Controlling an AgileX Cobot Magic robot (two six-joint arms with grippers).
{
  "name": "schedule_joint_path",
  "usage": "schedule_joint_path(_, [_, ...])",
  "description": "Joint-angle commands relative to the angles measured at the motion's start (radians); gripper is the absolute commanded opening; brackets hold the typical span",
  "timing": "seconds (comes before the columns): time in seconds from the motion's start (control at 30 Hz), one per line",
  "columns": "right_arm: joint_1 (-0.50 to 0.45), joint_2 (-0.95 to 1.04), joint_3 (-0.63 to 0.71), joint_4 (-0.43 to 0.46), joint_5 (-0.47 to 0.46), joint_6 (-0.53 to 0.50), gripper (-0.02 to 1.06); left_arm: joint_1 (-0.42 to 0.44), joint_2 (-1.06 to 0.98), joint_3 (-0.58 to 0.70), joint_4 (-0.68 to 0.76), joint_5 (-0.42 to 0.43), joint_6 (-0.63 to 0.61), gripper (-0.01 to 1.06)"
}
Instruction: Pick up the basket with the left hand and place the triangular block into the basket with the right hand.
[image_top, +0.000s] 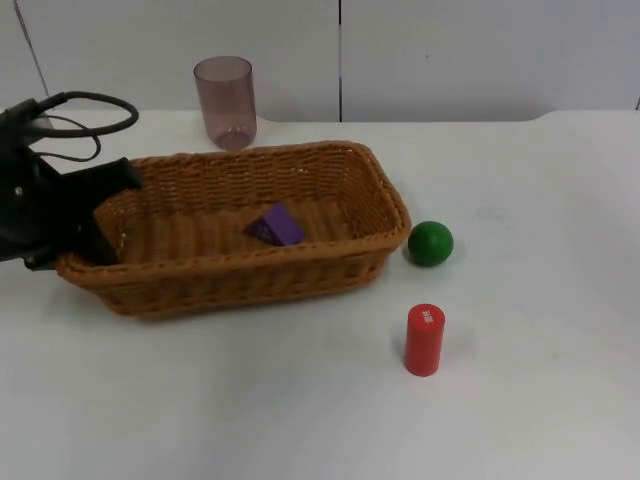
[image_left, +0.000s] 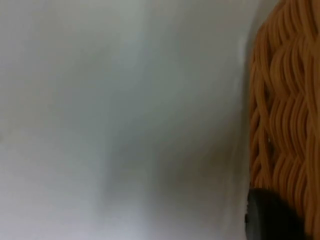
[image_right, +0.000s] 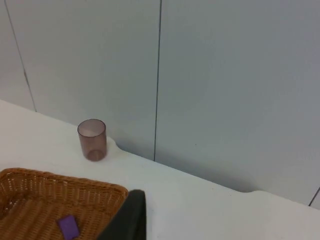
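A brown wicker basket (image_top: 240, 282) sits left of the table's middle. The purple triangular block (image_top: 275, 225) lies inside it on the floor. My left gripper (image_top: 103, 213) is at the basket's left end, shut on the short rim there. The left wrist view shows the basket's weave (image_left: 285, 115) close up beside a black fingertip (image_left: 272, 217). My right gripper (image_right: 131, 220) waits high and well back from the table. From there I look down on the basket (image_right: 50, 197) and the purple block (image_right: 67, 226) in it.
A translucent purple cup (image_top: 225, 100) stands behind the basket near the wall, and is also seen as the cup (image_right: 92, 139) from the right wrist. A green ball (image_top: 430, 243) lies just right of the basket. A red cylinder (image_top: 424, 340) stands upright in front of the ball.
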Motion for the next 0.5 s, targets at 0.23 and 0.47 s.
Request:
schedule_joint_path(0.23, [-0.007, -0.006, -0.003, -0.022, 0.010, 0.000, 1.04, -0.001, 0.027, -0.002, -0.050, 0.016, -0.017, 0.06])
schedule_joint_path(0.47, [-0.007, -0.006, -0.003, -0.024, 0.009, 0.000, 1.04, -0.001, 0.020, -0.002, -0.046, 0.027, -0.019, 0.91])
